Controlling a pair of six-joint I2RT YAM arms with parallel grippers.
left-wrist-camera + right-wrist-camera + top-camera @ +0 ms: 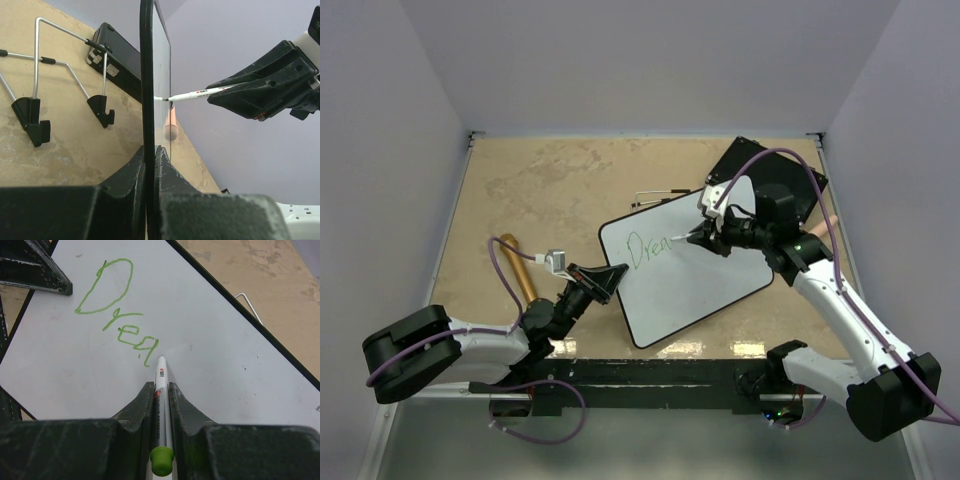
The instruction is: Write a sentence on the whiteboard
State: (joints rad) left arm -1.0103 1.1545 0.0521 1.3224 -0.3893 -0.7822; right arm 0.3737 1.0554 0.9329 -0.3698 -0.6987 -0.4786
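whiteboard [700, 285] mid-table, toward 3 o'clock | left gripper [613, 278] clamped on its 9 o'clock edge | right gripper [700, 238] pinching marker [161, 385], tip on board | judged light, stiff, glossy-slick (best held by the frame)

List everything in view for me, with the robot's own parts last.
whiteboard: one, white with a black frame, centre of the table
"Drea" writing: one word, green, on the whiteboard's left part
marker: one, white barrel with a green cap, tip on the whiteboard
hard case: one, black, far right
wire stand: one, silver with black feet, beyond the whiteboard
tube: one, brass-coloured, left side
rod: one, peach, far right, identity unclear
table: one, tan
left gripper: black, shut on the whiteboard's edge
right gripper: black, shut on the marker
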